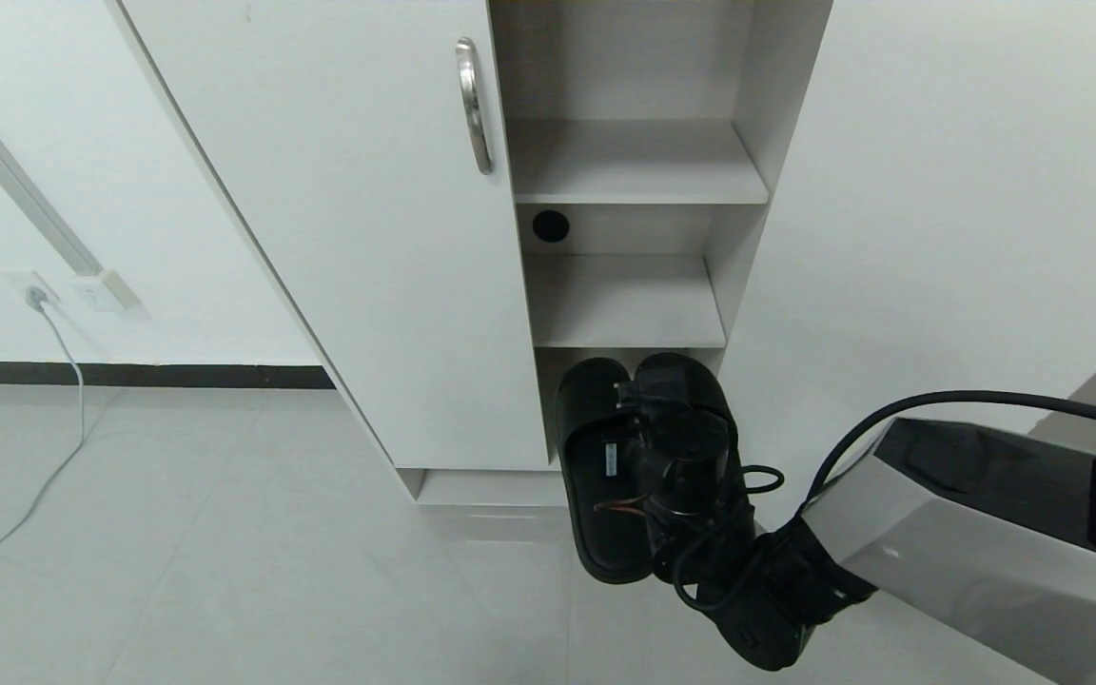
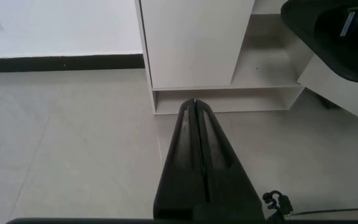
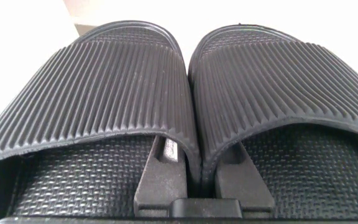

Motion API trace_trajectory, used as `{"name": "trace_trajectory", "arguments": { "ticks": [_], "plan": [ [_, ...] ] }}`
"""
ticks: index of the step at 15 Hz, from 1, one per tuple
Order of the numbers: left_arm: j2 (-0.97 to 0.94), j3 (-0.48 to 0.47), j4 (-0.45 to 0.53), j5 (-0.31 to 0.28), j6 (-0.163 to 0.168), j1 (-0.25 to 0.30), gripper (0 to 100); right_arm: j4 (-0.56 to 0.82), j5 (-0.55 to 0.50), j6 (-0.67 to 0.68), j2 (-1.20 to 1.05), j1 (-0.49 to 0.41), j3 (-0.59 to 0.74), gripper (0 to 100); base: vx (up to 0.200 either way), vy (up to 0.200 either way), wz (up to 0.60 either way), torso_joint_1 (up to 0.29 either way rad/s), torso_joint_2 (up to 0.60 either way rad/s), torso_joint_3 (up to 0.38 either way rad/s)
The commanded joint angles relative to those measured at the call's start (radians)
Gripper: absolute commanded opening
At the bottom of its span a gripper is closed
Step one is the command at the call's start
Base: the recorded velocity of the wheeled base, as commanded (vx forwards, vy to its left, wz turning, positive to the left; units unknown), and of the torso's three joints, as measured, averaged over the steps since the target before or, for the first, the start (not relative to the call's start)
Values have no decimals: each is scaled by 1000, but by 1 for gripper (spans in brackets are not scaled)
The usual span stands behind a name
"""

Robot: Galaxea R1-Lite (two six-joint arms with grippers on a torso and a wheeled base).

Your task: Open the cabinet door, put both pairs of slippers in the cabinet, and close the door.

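Right gripper [image 3: 194,186]: fingers [image 3: 163,171] clamp the adjoining inner sides of the black slippers [image 1: 596,495], which are held in the air in front of the cabinet. The small label [image 1: 608,461] on one slipper is illegible. Left gripper [image 2: 196,124]: fingers pressed together, empty, above the floor [image 2: 73,137].

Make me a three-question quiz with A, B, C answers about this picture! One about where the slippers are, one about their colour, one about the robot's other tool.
1. Where are the slippers?
A on a table
B held by the right tool in front of the cabinet
C on a chair

2. What colour are they?
A red
B white
C black

3. The left tool is:
A shut and empty
B wide open
C holding a slipper

Answers:
1 B, the head view shows them gripped in front of the cabinet.
2 C, both are black.
3 A, it is closed tight with nothing inside.
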Motion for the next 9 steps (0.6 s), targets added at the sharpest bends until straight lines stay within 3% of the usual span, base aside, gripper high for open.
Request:
{"name": "trace_trajectory", "arguments": {
  "ticks": [1,9],
  "plan": [
    [0,0,0,0,0,0,0,-1,0,1,6,0,0,0,200,0,0,-2,2,2],
    [0,0,0,0,0,0,0,-2,0,4,8,0,5,0,200,0,0,2,1,2]
  ]
}}
